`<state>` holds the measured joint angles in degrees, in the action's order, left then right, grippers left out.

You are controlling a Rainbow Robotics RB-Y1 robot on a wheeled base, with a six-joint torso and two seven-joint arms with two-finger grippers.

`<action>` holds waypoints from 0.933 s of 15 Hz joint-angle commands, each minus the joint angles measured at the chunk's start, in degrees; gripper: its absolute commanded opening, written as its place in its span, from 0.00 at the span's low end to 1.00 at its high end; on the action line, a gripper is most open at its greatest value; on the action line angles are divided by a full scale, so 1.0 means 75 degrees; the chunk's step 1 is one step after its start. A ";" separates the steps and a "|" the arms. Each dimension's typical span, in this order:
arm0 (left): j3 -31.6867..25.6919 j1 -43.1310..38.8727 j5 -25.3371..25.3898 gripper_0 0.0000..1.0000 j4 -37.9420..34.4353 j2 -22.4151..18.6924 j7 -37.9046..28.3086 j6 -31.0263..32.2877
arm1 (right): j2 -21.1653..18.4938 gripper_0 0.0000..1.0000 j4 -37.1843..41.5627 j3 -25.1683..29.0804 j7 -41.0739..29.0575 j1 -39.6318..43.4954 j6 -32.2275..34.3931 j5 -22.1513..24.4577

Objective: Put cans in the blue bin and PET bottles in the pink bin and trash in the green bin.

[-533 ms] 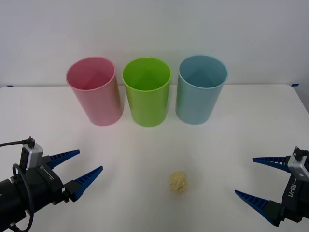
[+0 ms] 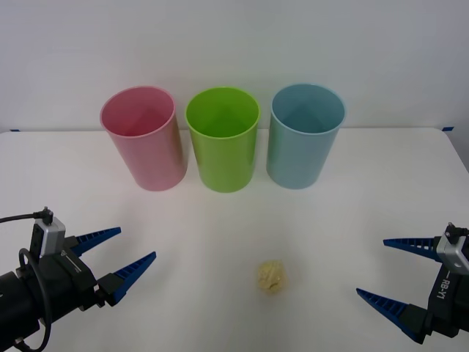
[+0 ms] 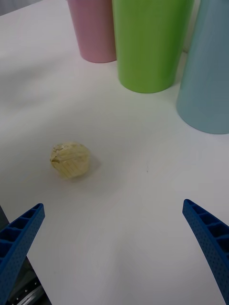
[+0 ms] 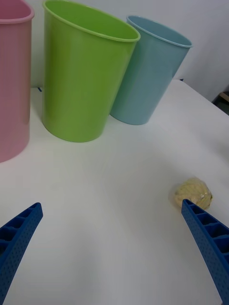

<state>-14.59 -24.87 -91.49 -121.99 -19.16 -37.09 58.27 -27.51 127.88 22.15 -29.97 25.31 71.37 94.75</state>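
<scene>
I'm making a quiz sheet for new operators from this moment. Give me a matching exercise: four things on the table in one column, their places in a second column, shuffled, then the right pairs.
Things:
1. pink bin
2. green bin
3. blue bin
4. trash

Places, as seen from the front:
A. middle of the row of bins
B. alone on the table, nearer the robot than the bins
C. robot's right end of the row
D. robot's left end of the row

Pairs: 1-D, 2-A, 3-C, 4-B
</scene>
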 commanded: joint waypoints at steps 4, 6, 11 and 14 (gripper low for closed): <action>0.0000 0.0000 0.0000 1.00 0.0000 0.0000 0.0000 0.0000 | -0.0188 1.00 0.0187 0.0188 -0.0059 -0.0164 -0.0012 -0.0082; 0.0000 0.0000 0.0000 1.00 0.0000 0.0000 0.0000 0.0000 | -0.0621 1.00 0.0386 0.0387 -0.0317 -0.0164 0.0000 -0.0258; 0.0000 0.0000 0.0000 1.00 0.0000 0.0000 0.0000 0.0000 | -0.1699 1.00 0.1090 0.1020 -0.1641 -0.0082 0.0270 -0.0469; 0.0000 0.0000 0.0000 1.00 0.0000 0.0000 0.0000 0.0000 | -0.2285 1.00 0.1465 0.1242 -0.2461 -0.0047 0.0363 -0.0457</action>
<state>-14.59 -24.87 -91.49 -121.99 -19.16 -37.09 58.27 -43.26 138.09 31.06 -46.66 24.88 74.06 91.25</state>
